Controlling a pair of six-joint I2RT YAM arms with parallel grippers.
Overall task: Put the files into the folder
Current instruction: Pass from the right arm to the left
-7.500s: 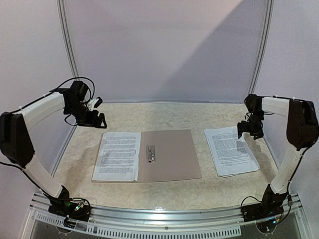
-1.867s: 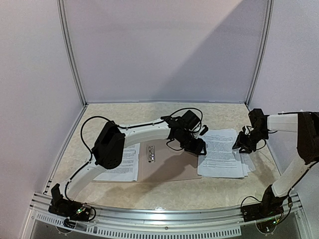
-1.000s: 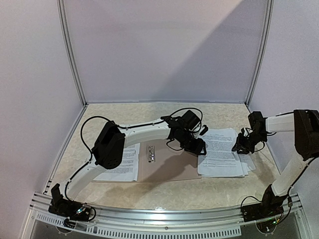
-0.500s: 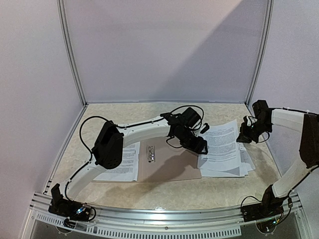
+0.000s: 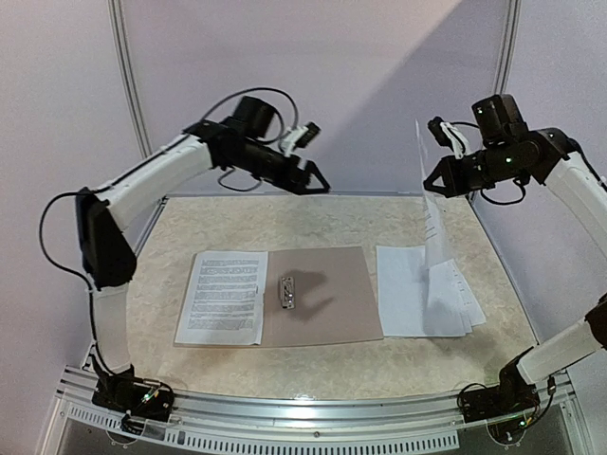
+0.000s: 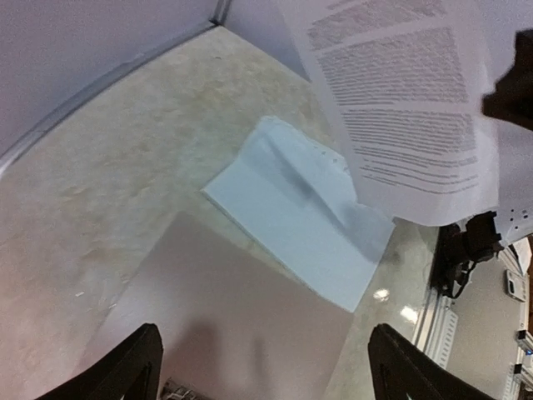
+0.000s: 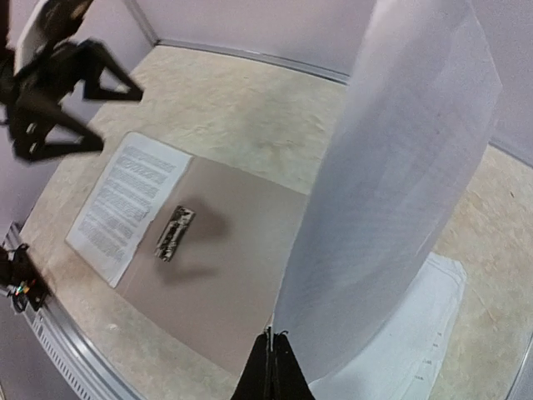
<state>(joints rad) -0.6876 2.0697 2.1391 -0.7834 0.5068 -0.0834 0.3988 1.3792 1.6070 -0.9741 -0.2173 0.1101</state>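
While the brown folder (image 5: pixel 327 303) lies open, its metal clip (image 5: pixel 287 291) at the spine and a printed sheet (image 5: pixel 223 296) on its left flap, a stack of files (image 5: pixel 403 305) sits just right of it. Above that stack the right gripper (image 7: pixel 271 340) pinches a lifted sheet (image 5: pixel 432 218), which hangs upright. Beyond the folder, high up, the left gripper (image 6: pixel 265 375) gapes, holding nothing.

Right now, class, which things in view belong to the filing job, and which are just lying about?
Job: lifted sheet in right claw; stack of files; folder with clip; sheet on its left flap; open left claw.
Not part of it: table; back wall; front rail.
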